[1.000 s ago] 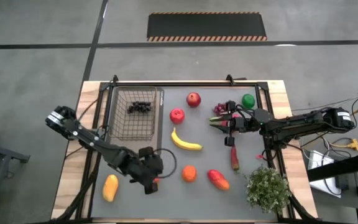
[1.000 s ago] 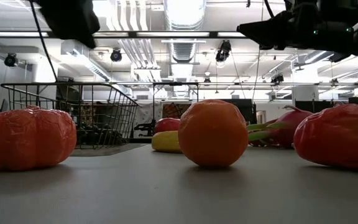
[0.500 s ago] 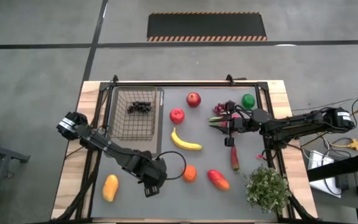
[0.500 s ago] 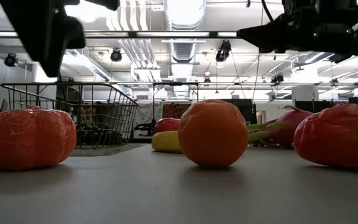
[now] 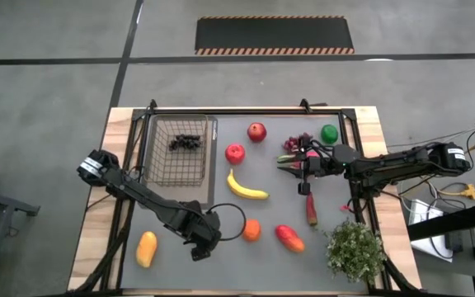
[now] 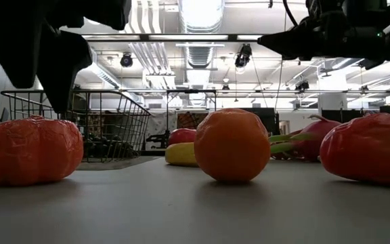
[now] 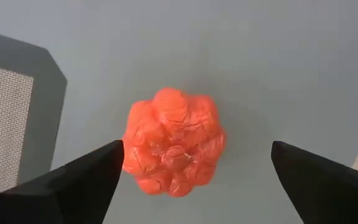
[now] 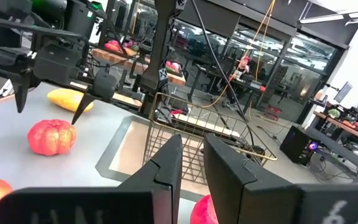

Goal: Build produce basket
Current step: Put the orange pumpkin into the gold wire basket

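Right, one basket [image 5: 176, 150] sits at the table's far left, and I count everything from it. Two dark arms are in play. My left arm runs from the basket's outer side, down past its near edge, folded low over the mat, with the left gripper [image 5: 198, 245] in front of the basket's near right corner. Its fingers [image 7: 79, 183] are spread wide on either side of one bumpy red-orange fruit [image 7: 173, 149], poised above it without touching. My right arm reaches in from the side opposite the basket, held level. The right gripper [image 5: 298, 162] hovers over the single pink dragon fruit [image 6: 310, 144], fingers drawn almost together with nothing between them. One bushy potted plant [image 5: 355, 250] stands at the corner diagonally farthest from the basket. I count two mangoes, a yellow one [image 5: 146, 249] in front of the basket and a red one [image 5: 289, 238] further right. One banana [image 5: 246, 188] lies just off the basket's right side. Two red apples [image 5: 256, 130] [image 5: 235, 153] sit right of it too. One orange [image 5: 251, 230], one chilli [image 5: 312, 210] and one lime [image 5: 329, 133] lie beyond those. One grape bunch [image 5: 186, 142] is inside the basket.
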### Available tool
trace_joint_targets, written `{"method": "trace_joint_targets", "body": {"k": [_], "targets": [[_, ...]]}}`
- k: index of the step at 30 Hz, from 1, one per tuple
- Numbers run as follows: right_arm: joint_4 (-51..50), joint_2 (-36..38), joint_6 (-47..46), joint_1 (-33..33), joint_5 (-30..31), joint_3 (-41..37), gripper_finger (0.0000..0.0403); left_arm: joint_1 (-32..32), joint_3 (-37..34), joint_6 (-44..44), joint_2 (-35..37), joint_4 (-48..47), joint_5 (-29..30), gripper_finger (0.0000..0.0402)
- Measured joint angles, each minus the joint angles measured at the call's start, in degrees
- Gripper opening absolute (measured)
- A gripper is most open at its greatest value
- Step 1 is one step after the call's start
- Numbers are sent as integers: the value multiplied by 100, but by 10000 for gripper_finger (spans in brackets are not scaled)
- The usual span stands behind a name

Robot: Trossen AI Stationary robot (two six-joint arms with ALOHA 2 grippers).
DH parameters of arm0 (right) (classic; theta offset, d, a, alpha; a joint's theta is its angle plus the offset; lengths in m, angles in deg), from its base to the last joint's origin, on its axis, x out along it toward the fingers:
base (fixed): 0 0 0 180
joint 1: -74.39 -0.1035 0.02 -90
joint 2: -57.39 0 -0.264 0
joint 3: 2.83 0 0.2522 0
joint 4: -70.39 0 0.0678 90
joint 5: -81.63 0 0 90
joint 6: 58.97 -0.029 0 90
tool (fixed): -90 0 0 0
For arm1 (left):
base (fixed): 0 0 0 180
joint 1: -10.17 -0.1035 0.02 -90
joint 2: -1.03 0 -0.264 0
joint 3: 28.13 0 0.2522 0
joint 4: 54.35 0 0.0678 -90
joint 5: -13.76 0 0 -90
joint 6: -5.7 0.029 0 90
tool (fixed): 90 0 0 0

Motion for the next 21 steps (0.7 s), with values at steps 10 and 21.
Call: {"method": "trace_joint_targets", "body": {"k": [10,21], "targets": [[-11,0,-13,0,-3,0,56,20,-297,-8,-7,130,62,393],[-18,0,-12,0,-2,0,56,20,-878,141,-4,901,113,393]]}}
